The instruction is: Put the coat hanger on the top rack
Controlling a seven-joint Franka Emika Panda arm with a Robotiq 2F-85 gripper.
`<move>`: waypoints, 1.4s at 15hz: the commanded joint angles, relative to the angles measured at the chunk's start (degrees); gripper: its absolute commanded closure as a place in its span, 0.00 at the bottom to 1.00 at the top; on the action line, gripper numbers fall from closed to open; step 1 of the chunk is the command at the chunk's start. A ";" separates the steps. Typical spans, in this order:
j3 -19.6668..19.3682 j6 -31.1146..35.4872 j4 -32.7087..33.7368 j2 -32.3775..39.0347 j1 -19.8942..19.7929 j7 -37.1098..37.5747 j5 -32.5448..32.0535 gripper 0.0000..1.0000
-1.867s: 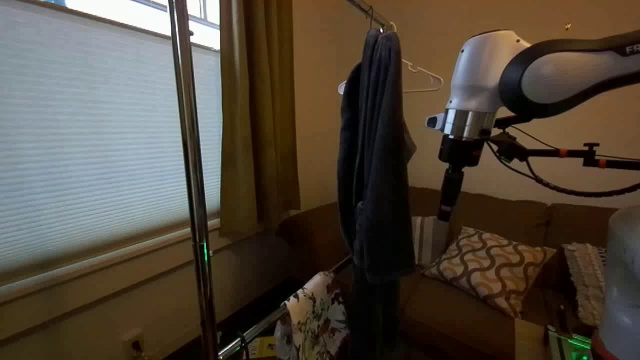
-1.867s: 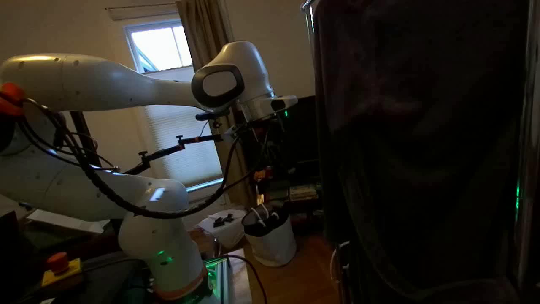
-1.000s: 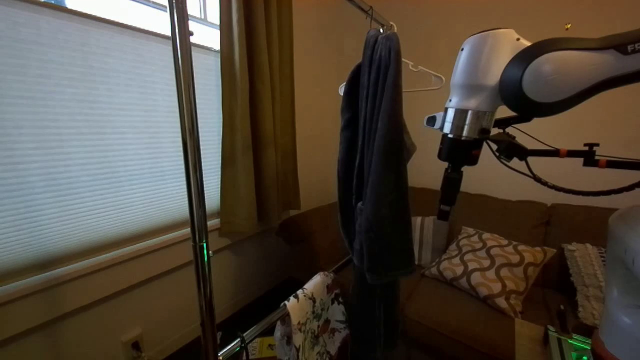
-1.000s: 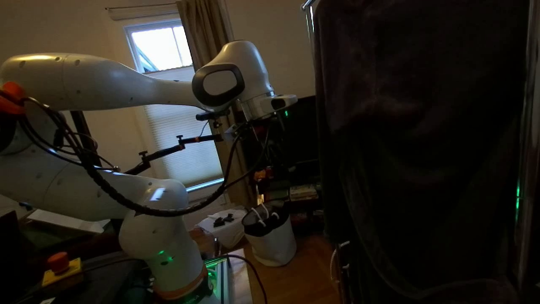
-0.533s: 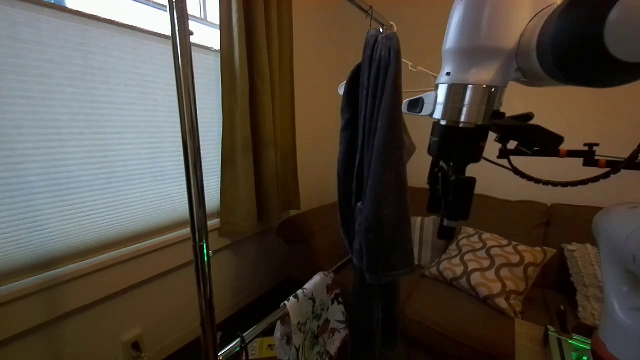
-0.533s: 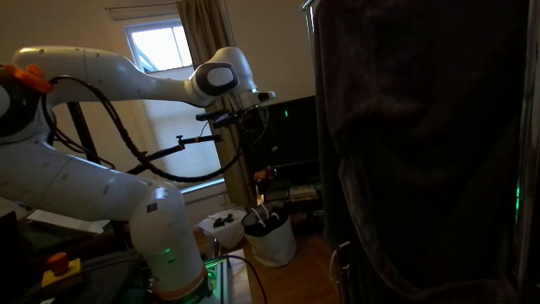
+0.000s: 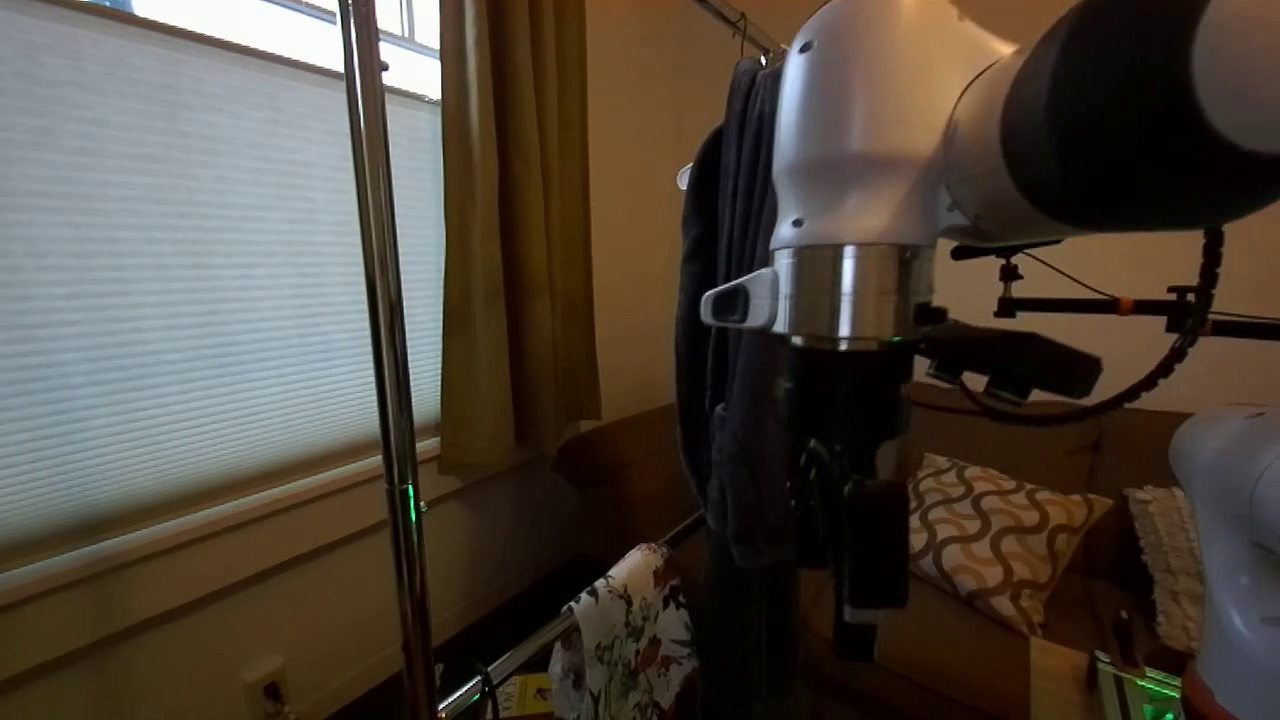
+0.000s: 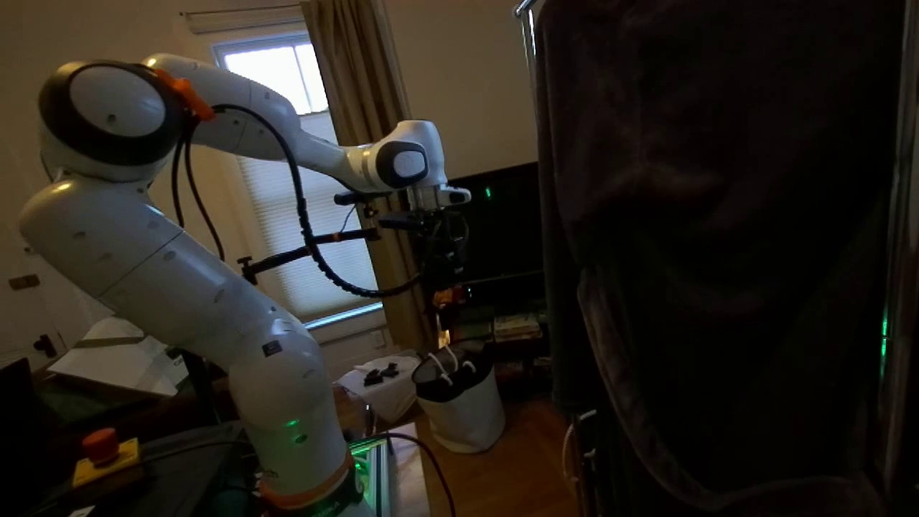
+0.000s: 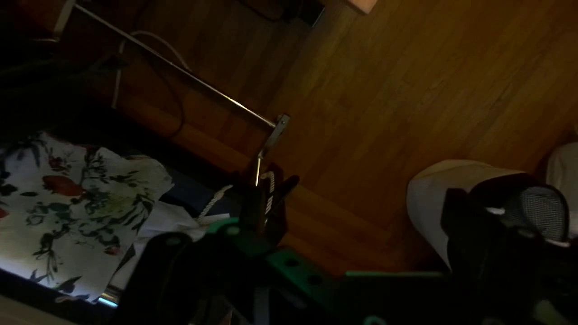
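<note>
The top rack (image 7: 735, 22) is a thin silver rail at the top of the clothes stand; its corner shows in an exterior view (image 8: 524, 8). A dark grey robe (image 7: 735, 300) hangs from it. Only one white end of the coat hanger (image 7: 684, 177) shows, behind the robe; the arm hides its other side and its hook. My gripper (image 7: 855, 620) points down in front of the robe, well below the rack; it also shows in an exterior view (image 8: 449, 266). In the wrist view my gripper (image 9: 370, 192) is open, fingers wide apart with nothing between them.
A chrome upright pole (image 7: 385, 330) stands left of the arm. A floral cloth (image 7: 630, 630) hangs on a low rail, also seen in the wrist view (image 9: 76, 212). A white basket (image 8: 463, 409) stands on the floor. A sofa with a patterned pillow (image 7: 990, 530) is behind.
In an exterior view my gripper has moved left and down and looks larger, and the arm now covers the hanger's right side and part of the robe. The elbow has swung and folded.
</note>
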 commanded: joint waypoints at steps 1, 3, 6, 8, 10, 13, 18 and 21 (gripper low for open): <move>-0.80 0.12 0.71 1.70 0.73 0.13 -0.28 0.00; -0.94 0.12 1.55 2.78 0.68 -0.16 -0.15 0.00; -0.92 0.12 1.85 2.57 0.80 -0.18 -0.11 0.00; -0.92 0.11 1.86 2.55 0.87 -0.19 -0.10 0.00; 0.32 1.92 1.33 4.02 0.21 3.05 -0.30 0.00; 4.51 8.89 -3.90 6.38 -0.60 15.26 -0.33 0.00; 15.83 30.05 -16.39 12.09 -3.51 36.15 -3.19 0.00; 25.29 32.91 -16.80 17.27 -12.10 49.68 -8.73 0.00</move>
